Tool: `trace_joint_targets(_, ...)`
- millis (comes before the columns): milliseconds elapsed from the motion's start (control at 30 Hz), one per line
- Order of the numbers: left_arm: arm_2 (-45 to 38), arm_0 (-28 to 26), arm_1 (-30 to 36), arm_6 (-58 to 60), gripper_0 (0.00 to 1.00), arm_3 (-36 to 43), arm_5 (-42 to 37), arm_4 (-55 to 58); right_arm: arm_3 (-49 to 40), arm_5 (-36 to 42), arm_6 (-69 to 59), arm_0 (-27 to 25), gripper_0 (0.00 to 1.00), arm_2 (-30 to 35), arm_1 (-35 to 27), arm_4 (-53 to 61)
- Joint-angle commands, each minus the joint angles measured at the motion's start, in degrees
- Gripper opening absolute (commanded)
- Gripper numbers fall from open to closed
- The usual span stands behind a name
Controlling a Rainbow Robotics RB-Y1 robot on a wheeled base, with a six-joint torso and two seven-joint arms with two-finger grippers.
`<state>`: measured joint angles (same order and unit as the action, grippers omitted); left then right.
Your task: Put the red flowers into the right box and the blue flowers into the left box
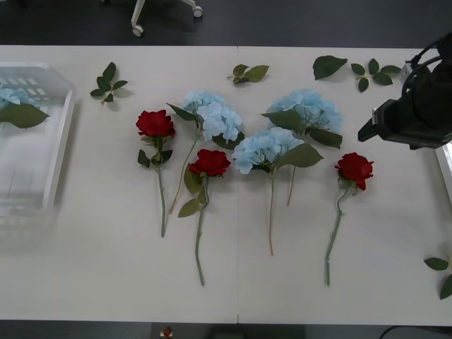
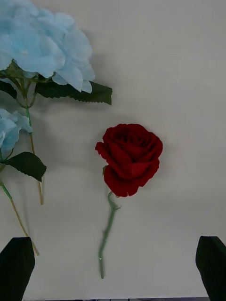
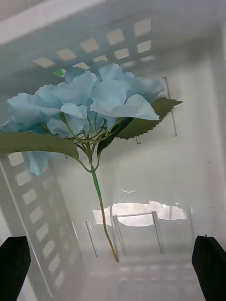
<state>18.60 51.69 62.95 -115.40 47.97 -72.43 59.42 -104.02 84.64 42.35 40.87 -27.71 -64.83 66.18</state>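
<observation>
1. Nearest the front camera: dark bulk of the right arm at the table's right edge, with the right gripper (image 2: pixel 113 268) seen from its wrist camera, black fingertips (image 2: pixel 18 263) wide apart at the two corners, empty, touching nothing.
2. Directly beneath that spread pair: an artificial deep-red rose on a thin green stem (image 2: pixel 130 159), lying flat on the white table (image 1: pixel 106 268), rightmost of three red flowers (image 1: pixel 355 169) there, the others (image 1: pixel 155 124) and (image 1: pixel 210 162) farther left.
3. Between and beside those roses: three fluffy pale sky-blue hydrangea heads with broad green leaves (image 1: pixel 213 116), (image 1: pixel 305 109), (image 1: pixel 265 148), stems pointing toward the robot.
4. At the table's left end: shallow translucent white slatted plastic bin, the left box (image 1: pixel 63 134), with one blue hydrangea (image 3: pixel 84 103) already lying inside.
5. Left gripper (image 3: pixel 113 263) poised over that bin's interior, black fingers parted to the corners, released, holding nothing.
6. Right box: only a thin pale rim (image 1: pixel 445 166) at the far right edge, partly behind the arm.
7. Likely step in hand: lining up on the rightmost rose for a pick.
8. Next move probably calls for a straight descent, a closing pinch on the thin stem just below the bloom, then a short carry rightward to the pale-rimmed bin.
9. Loose green leaf sprigs (image 1: pixel 108 81) along the far side: no part of the sorting.
</observation>
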Motion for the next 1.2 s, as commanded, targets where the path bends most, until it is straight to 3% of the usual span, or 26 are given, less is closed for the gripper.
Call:
trace_joint_targets(33,-10.9,0.6,3.0,-4.9,1.00,4.2,-9.4,-0.2,-5.1,0.6,-10.2,-1.8,1.00,-1.5,3.5,-5.6)
trace_joint_targets(200,-15.2,0.6,2.9,-4.3,1.00,10.4,-19.1,1.8,-5.2,-2.4,-17.3,-1.8,1.00,-7.9,6.6,-11.9)
trace_joint_targets(400,-15.0,-0.8,1.2,5.9,1.00,16.0,-23.8,3.4,-2.7,-5.4,-20.0,-1.8,1.00,-15.0,9.5,-17.8)
trace_joint_targets(833,-14.9,-25.4,-1.5,39.1,1.00,51.2,-11.2,1.3,4.4,-11.0,-19.2,-1.8,1.00,-20.2,10.7,-17.5)
trace_joint_targets(1200,-8.8,-28.2,-12.1,52.6,1.00,61.0,-11.0,-15.4,8.7,-14.9,-17.7,-1.8,1.00,-23.4,10.8,-17.5)
